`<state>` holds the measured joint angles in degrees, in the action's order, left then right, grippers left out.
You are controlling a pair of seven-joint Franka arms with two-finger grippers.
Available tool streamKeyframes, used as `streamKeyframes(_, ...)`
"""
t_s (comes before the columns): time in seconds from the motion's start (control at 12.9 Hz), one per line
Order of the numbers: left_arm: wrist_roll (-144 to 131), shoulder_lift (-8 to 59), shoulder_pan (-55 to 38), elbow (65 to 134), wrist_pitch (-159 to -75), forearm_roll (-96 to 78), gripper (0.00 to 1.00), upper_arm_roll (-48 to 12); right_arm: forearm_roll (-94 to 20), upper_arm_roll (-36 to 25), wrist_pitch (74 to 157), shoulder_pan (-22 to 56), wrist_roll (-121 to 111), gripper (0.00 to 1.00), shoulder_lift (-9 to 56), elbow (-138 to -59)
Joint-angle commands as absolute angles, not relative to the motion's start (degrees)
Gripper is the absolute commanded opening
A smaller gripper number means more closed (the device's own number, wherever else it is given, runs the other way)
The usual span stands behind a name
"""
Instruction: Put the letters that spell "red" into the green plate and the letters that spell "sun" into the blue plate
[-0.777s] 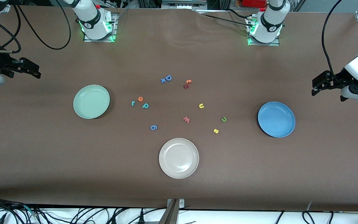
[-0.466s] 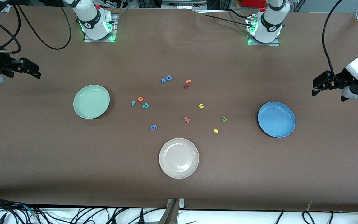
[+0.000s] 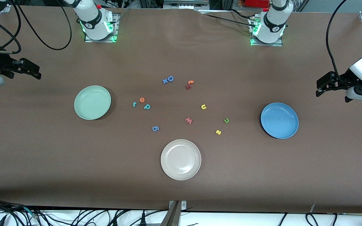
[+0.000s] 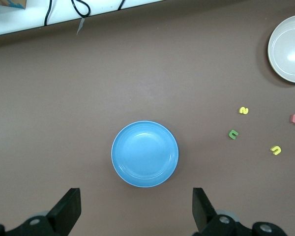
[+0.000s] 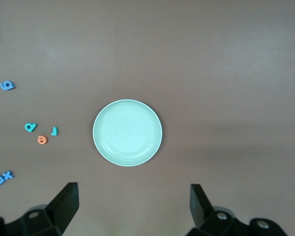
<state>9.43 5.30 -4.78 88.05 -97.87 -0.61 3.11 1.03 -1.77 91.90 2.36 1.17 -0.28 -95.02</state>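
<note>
The green plate (image 3: 92,102) (image 5: 127,132) lies toward the right arm's end, empty. Beside it sit the teal "r" (image 3: 134,104) (image 5: 54,131), orange "e" (image 3: 142,99) (image 5: 42,140) and teal "d" (image 3: 147,106) (image 5: 30,127). The blue plate (image 3: 279,120) (image 4: 145,154) lies empty toward the left arm's end. Near it are the yellow "u" (image 3: 203,107) (image 4: 276,149), green "n" (image 3: 226,120) (image 4: 233,133) and yellow "s" (image 3: 218,132) (image 4: 243,110). My left gripper (image 3: 318,88) (image 4: 136,216) hangs open high over the table's end by the blue plate. My right gripper (image 3: 38,72) (image 5: 132,211) hangs open by the green plate.
A beige-white plate (image 3: 180,159) (image 4: 287,49) lies nearest the front camera. Spare letters lie mid-table: blue "D" (image 3: 170,78) with an "x" (image 3: 165,81), blue "g" (image 3: 155,128), red "w" (image 3: 188,120), an orange letter (image 3: 190,82) and a dark red one (image 3: 188,87).
The left gripper has stayed in place. Letters, plates and the right arm have not moved.
</note>
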Motion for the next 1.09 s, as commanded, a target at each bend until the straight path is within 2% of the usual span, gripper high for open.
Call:
streamKeyframes(0.0, 10.0, 5.9, -4.6, 86.2, -96.7, -1.1, 1.00, 3.3, 1.9, -1.7, 91.3, 2.5, 1.6, 1.00, -0.4, -94.3)
streamKeyframes(1.01, 10.0, 5.9, -4.5, 86.3, -96.7, -1.2, 1.00, 3.3, 1.9, -1.7, 90.7, 2.5, 1.5, 1.00, -0.5, -94.4)
